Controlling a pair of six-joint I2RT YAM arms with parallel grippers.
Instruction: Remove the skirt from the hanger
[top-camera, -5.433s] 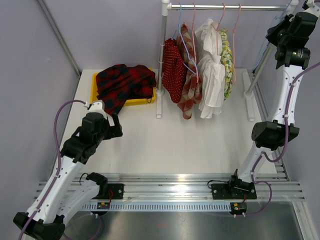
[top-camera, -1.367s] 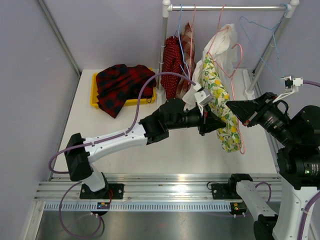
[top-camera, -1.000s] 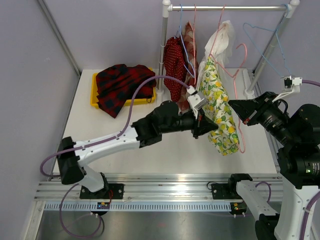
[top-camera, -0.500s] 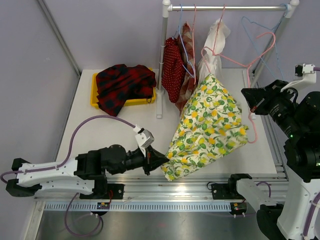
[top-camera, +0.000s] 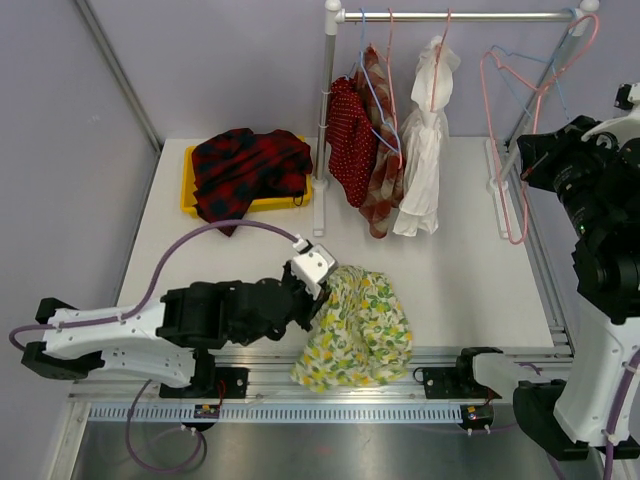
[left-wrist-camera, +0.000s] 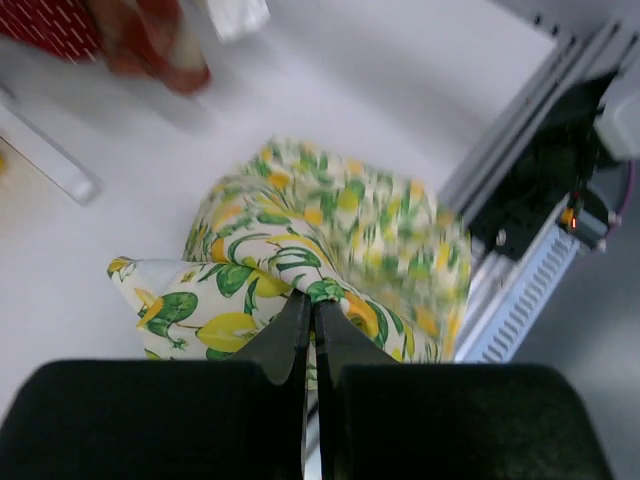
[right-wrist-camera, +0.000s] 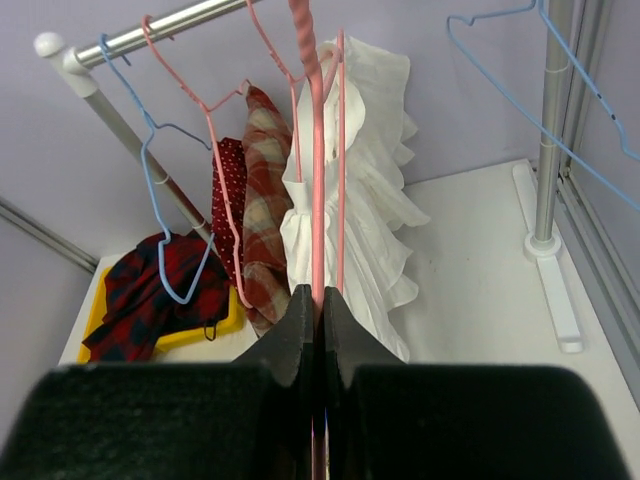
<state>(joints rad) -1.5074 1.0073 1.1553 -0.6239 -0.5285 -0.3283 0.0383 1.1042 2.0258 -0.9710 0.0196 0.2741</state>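
The skirt (top-camera: 358, 328), white with lemons and green leaves, hangs bunched from my left gripper above the table by the front edge, off the hanger. My left gripper (top-camera: 318, 300) is at its left side, shut on a fold of the cloth; the left wrist view shows the skirt (left-wrist-camera: 330, 220) pinched at the tips of the left gripper (left-wrist-camera: 312, 300). The bare pink hanger (top-camera: 494, 130) hangs in the air at the right, near the rack's right post. My right gripper (top-camera: 527, 162) is shut on it; in the right wrist view the pink hanger (right-wrist-camera: 318, 170) rises straight from the closed right gripper (right-wrist-camera: 318, 292).
A clothes rail (top-camera: 450, 14) at the back carries a red dotted garment (top-camera: 347, 140), a plaid one (top-camera: 378, 175), a white one (top-camera: 425, 150) and a bare blue hanger (top-camera: 520, 60). A yellow tray (top-camera: 188, 190) at back left holds a red-black plaid garment (top-camera: 245, 165).
The skirt has come off the hanger: my left gripper drew it down and toward the front edge, where it hangs bunched. My right gripper lifted the bare hanger up and to the right.
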